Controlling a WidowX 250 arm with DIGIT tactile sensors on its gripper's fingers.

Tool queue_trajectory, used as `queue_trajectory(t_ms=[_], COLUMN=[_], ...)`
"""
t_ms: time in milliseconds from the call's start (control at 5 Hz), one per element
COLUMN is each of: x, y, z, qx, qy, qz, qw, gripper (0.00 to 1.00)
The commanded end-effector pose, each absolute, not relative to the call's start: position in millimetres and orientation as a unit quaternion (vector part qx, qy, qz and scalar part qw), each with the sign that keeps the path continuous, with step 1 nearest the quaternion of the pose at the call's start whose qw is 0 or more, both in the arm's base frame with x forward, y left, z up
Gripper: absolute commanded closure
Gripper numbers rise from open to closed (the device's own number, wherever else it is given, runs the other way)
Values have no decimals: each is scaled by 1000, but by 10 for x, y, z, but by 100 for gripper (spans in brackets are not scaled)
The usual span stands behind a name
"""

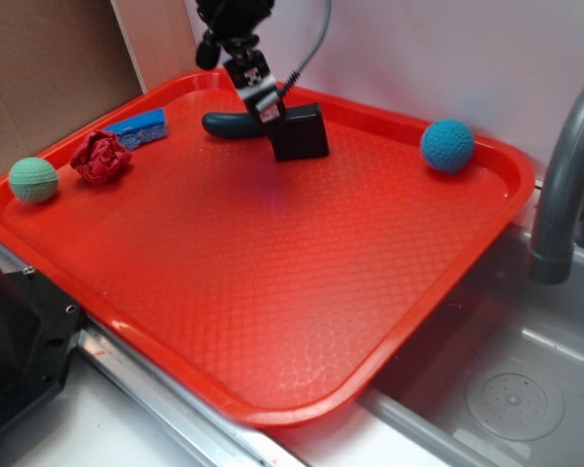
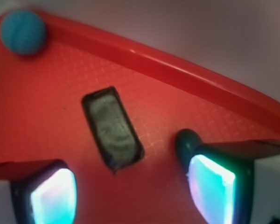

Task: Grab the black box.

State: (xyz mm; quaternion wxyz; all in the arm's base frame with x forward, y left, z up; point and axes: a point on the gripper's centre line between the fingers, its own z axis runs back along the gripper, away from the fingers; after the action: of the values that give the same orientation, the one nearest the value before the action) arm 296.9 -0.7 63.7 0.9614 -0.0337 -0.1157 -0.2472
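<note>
Black box (image 2: pixel 113 127) lies between spread fingers (image 2: pixel 53 196).

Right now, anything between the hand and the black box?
No. In the wrist view the hand is open, with the black box just ahead between the fingers; only bare red tray lies in that gap. The dark cylinder sits beside one finger.

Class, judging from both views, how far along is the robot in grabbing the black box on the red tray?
Done: the claw is over the black box. In hand: its fingers are spread, and in the wrist view the box lies ahead of them, ungripped. Left: move onto the box, close and lift it off the red tray.
</note>
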Motion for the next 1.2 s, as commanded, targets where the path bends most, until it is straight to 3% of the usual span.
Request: queue_trajectory(t_ms=[0, 200, 400, 600, 1000], x=[3128, 3100, 3071, 2851, 2280], y=[-98, -105, -13, 85, 50], z=[496, 457, 547, 1048, 2076], qx=[-13, -20, -18, -3, 37], qy=[-145, -128, -179, -188, -85], qz=[-250, -246, -220, -169, 12], qw=[957, 960, 959, 967, 996], gripper=[86, 100, 100, 100, 100])
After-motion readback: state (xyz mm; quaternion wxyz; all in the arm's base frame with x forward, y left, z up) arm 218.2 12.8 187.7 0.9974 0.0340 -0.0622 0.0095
